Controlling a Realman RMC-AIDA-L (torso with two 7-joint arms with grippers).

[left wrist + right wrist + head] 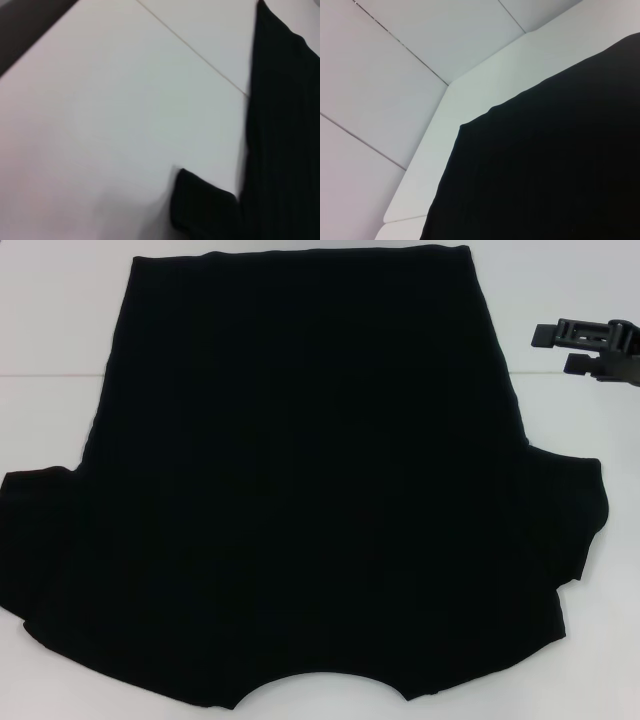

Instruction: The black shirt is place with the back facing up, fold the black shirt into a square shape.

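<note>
White table: black shirt flat, right gripper open, clear of it.

You had bright, even light from above on the white table, with almost no shadows and no glare. The black shirt was so dark that its folds hardly showed. The left wrist view was soft and blurred.

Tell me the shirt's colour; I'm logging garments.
The black shirt is plain black, no lettering showing; head view shows it best.
</note>
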